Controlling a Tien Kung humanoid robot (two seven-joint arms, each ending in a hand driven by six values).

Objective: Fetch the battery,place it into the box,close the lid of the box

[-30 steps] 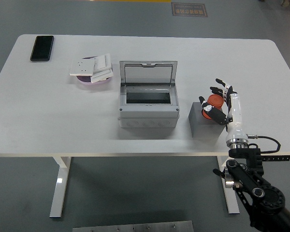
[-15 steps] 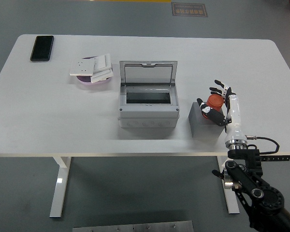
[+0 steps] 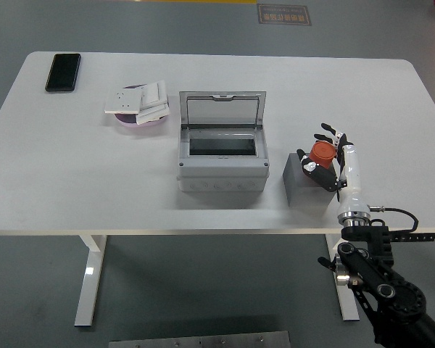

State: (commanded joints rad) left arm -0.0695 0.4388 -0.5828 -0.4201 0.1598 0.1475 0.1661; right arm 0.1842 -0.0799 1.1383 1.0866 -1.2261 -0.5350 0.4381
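An orange battery (image 3: 322, 152) stands on a dark grey block (image 3: 300, 190) at the table's right. My right hand (image 3: 317, 151) reaches in from the lower right and is open around it: black fingers (image 3: 324, 135) stand out past its far side, the thumb (image 3: 307, 164) lies along its near side. The grey box (image 3: 221, 171) sits mid-table, left of the block, with its clear lid (image 3: 222, 109) standing upright at the back and its inside dark. My left arm is out of view.
A black phone (image 3: 63, 72) lies at the far left corner. A pink dish (image 3: 139, 119) holding white switch plates (image 3: 141, 98) sits left of the box. The table's (image 3: 72, 181) near edge runs beneath my forearm.
My right hand's fingers have drawn in slightly and are still partly open around the battery. The hand has barely shifted. Nothing else moved.
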